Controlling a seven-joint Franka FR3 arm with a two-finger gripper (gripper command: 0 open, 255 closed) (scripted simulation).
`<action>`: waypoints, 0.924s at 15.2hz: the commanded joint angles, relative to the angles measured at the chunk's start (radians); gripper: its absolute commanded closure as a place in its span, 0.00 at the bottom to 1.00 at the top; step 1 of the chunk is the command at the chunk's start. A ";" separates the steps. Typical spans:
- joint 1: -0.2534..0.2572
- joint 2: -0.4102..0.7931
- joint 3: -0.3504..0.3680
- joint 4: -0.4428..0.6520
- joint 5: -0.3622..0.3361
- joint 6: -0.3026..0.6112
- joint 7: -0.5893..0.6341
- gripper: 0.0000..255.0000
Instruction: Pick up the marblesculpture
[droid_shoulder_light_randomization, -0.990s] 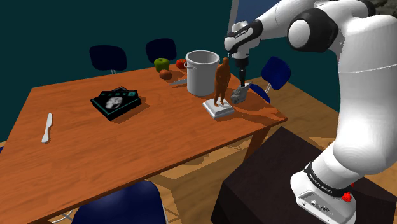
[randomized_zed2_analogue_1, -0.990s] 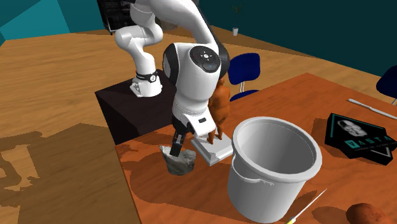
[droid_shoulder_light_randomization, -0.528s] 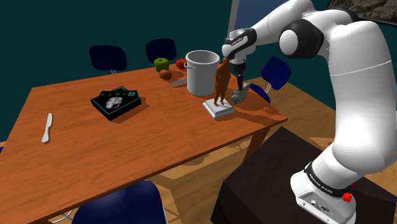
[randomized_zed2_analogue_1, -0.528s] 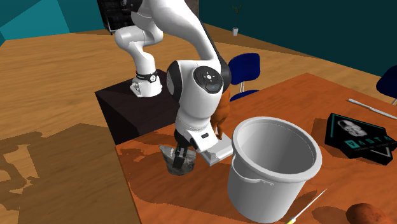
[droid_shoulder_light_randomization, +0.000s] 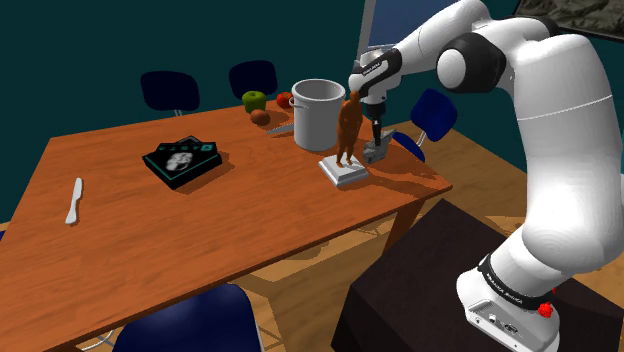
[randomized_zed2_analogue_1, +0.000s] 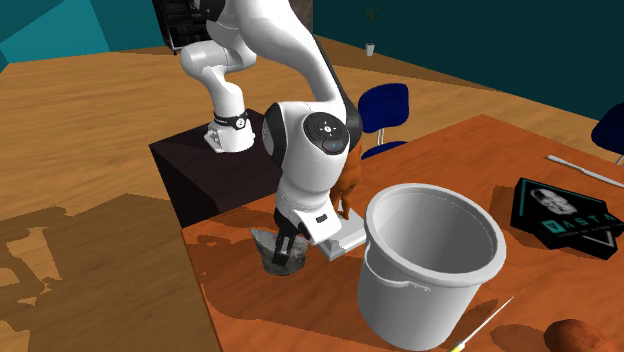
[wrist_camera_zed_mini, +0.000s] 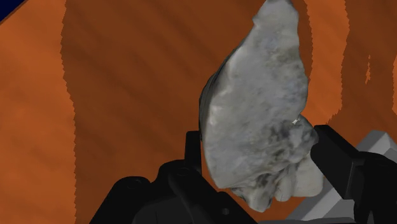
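At the worktop's edge the grey sculpture — judged heavy, slippery — is straddled across its thin flanks by the wide tool.

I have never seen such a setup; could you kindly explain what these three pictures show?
This is a simulated white robot arm on a dark box beside a wooden table. One picture looks over the table from beside that box, one faces the arm across the table, and one comes from a camera on the hand. On the table are a white pot, a brown figurine, a dark book, a white knife and a green apple. The black gripper straddles a grey mottled stone lump near the table's edge; I cannot tell whether it grips it.
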 joint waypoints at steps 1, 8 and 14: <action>0.000 0.001 0.000 0.000 0.000 0.001 0.000 1.00; 0.003 -0.023 -0.003 0.003 -0.004 -0.026 -0.001 1.00; 0.007 -0.065 -0.010 0.017 -0.012 -0.082 -0.004 1.00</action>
